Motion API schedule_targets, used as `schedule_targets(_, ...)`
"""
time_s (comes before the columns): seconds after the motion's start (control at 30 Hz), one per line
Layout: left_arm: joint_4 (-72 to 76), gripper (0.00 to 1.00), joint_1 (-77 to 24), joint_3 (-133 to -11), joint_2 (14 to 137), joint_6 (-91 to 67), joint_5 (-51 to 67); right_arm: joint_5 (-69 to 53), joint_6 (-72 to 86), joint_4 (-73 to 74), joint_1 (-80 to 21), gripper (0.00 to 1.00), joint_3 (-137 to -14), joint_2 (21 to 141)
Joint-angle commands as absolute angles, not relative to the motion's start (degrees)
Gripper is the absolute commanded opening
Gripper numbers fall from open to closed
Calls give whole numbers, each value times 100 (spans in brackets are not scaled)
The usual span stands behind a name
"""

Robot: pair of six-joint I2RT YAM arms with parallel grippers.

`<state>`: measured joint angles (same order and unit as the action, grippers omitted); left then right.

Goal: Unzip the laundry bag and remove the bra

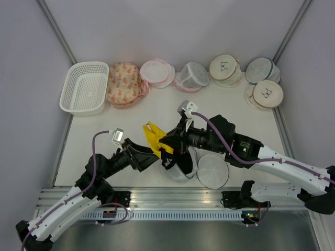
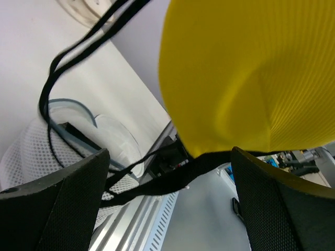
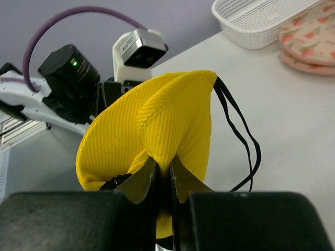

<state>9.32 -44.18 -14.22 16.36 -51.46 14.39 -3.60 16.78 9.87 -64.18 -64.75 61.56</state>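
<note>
The bra (image 1: 154, 137) is bright yellow with black straps and hangs in the air above the table's near middle. My right gripper (image 1: 169, 143) is shut on a fold of the bra's yellow cup (image 3: 152, 130), the ribbed cloth pinched at the right gripper's tips (image 3: 163, 172). The straps (image 3: 246, 146) dangle to the right. My left gripper (image 2: 170, 209) stands open just under the cup (image 2: 246, 78); the bra's black band (image 2: 172, 178) crosses the gap without being gripped. The laundry bag (image 1: 212, 171), white mesh with a dark blue rim, lies open below the right arm, and its mesh (image 2: 31, 151) shows behind the left finger.
Along the back stand a white plastic basket (image 1: 84, 88), a floral pouch (image 1: 124, 83), two pink-trimmed white bags (image 1: 157, 73) (image 1: 191, 77), two beige round bags (image 1: 225, 68) (image 1: 267, 93) and a smaller blue-trimmed mesh bag (image 1: 261, 69). A metal rail (image 1: 172, 196) runs along the near edge.
</note>
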Motion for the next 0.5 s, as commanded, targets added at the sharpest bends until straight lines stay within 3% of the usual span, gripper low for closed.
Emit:
schedule_targets(0.0, 1756, 100, -4430, -1406, 1731, -4650, 2160, -1423, 1854, 993, -6372, 0, -6329, 5994)
schedule_targets(0.47, 2417, 98, -4438, -1433, 1977, -4482, 2610, -2812, 2759, 44, -6258, 0, -5555, 6011)
